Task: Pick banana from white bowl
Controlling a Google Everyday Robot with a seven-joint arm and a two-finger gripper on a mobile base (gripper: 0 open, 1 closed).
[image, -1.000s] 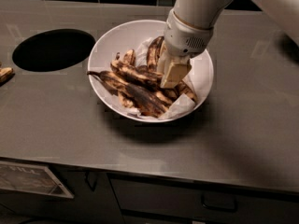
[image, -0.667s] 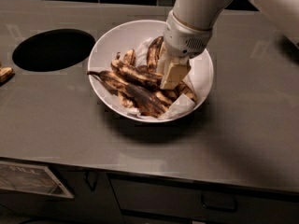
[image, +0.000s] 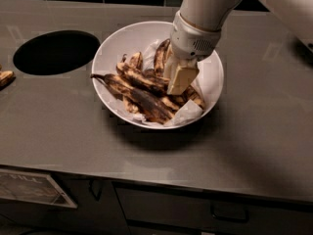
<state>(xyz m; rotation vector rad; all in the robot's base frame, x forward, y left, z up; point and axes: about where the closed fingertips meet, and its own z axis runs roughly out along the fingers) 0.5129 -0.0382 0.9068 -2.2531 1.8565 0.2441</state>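
The white bowl (image: 113, 44) stands in the middle of the grey counter, lined with crumpled white paper (image: 189, 112). Several overripe, brown-black bananas (image: 142, 89) lie in it, one long one pointing out over the left rim. My gripper (image: 179, 80) reaches down from the upper right into the right half of the bowl. Its cream-coloured tip sits right at the bananas in the middle. The white arm hides the bowl's far right rim and the bananas under it.
A black round hole (image: 56, 50) opens in the counter (image: 254, 131) left of the bowl. Another banana (image: 5, 77) lies at the far left edge. Dark tiles run along the back. Drawers with a handle (image: 230, 212) sit below the counter's front edge.
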